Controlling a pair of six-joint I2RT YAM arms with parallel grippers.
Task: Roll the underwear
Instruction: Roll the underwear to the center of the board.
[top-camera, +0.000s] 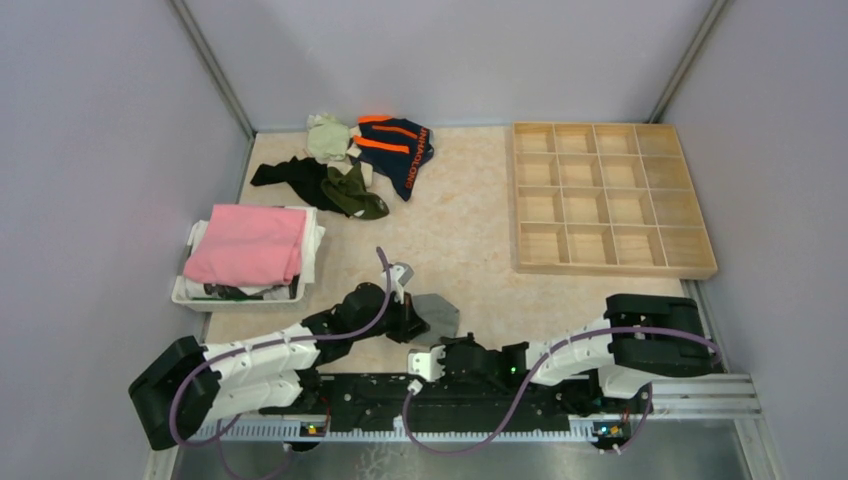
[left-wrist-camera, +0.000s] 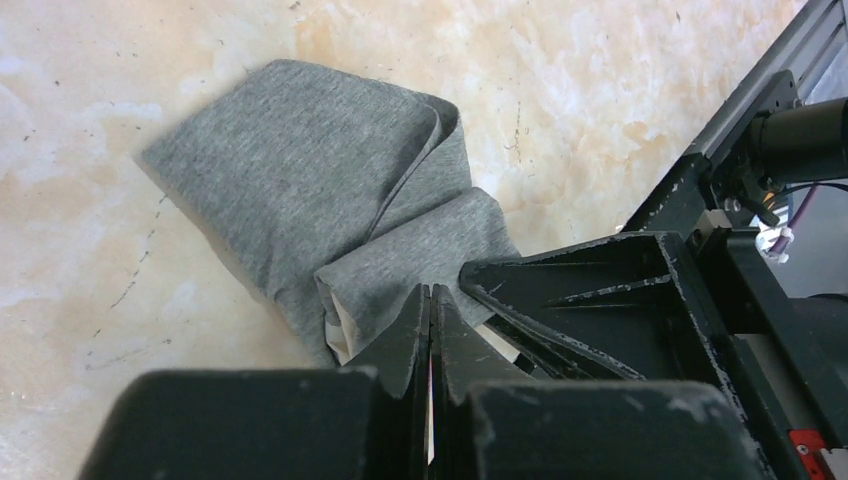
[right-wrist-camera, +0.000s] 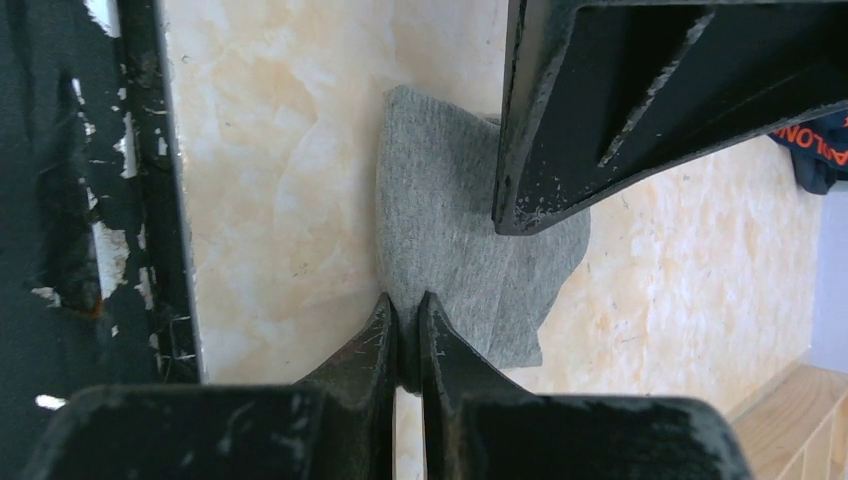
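Observation:
A grey underwear (top-camera: 438, 313) lies partly folded on the table just ahead of the arm bases. In the left wrist view it (left-wrist-camera: 300, 180) has a rolled edge nearest the fingers. My left gripper (left-wrist-camera: 430, 292) is shut, its tips against that rolled edge; no cloth shows between them. My right gripper (right-wrist-camera: 405, 300) is shut on the near edge of the grey underwear (right-wrist-camera: 450, 230). In the top view the left gripper (top-camera: 422, 325) and the right gripper (top-camera: 440, 342) meet at the cloth. More underwear lies at the back: navy with orange stripes (top-camera: 395, 150), olive green (top-camera: 355, 195), dark (top-camera: 290, 175).
A white bin (top-camera: 185, 292) at the left holds a folded pink cloth (top-camera: 247, 243). A wooden tray of several compartments (top-camera: 610, 200) stands at the right. A pale green cloth (top-camera: 326, 135) lies by the back pile. The metal rail (top-camera: 700, 395) runs along the near edge.

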